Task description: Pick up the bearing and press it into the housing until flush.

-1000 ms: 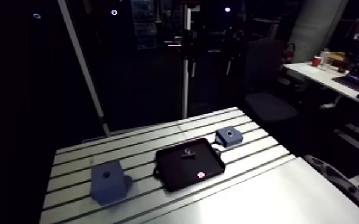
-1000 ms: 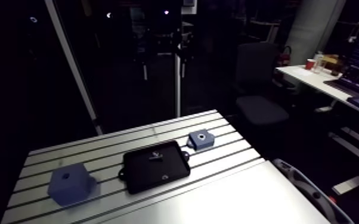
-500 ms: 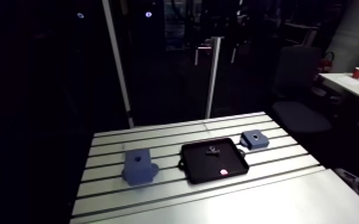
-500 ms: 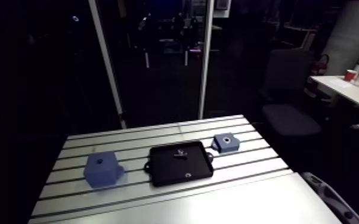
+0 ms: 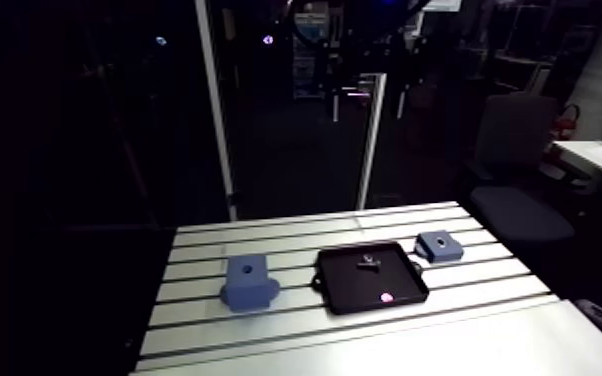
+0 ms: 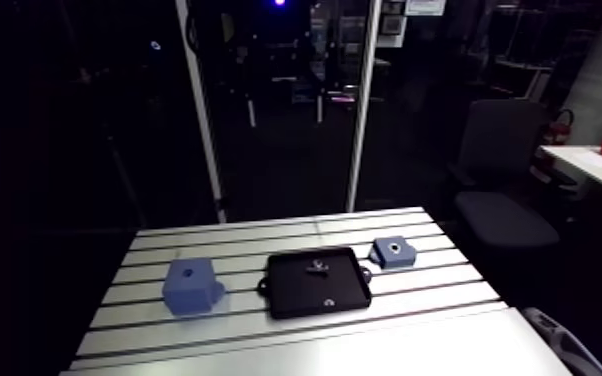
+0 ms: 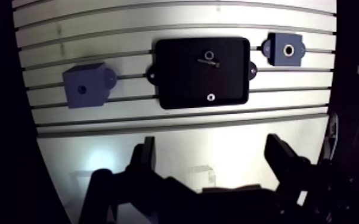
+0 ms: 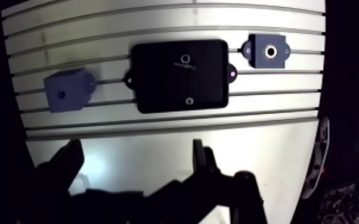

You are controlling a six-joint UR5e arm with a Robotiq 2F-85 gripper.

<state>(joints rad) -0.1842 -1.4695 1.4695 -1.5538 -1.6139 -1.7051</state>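
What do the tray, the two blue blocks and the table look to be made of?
Tray: black and matte, likely plastic, judging by the moulded tabs at its sides. Tall blue block and flat blue block: matte with an even colour, probably plastic, perhaps printed. Table: bare aluminium, shown by its pale metallic sheen and straight slots.

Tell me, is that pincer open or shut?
Open. In the wrist view the pincer holds its two fingers wide apart, with nothing gripped between them.
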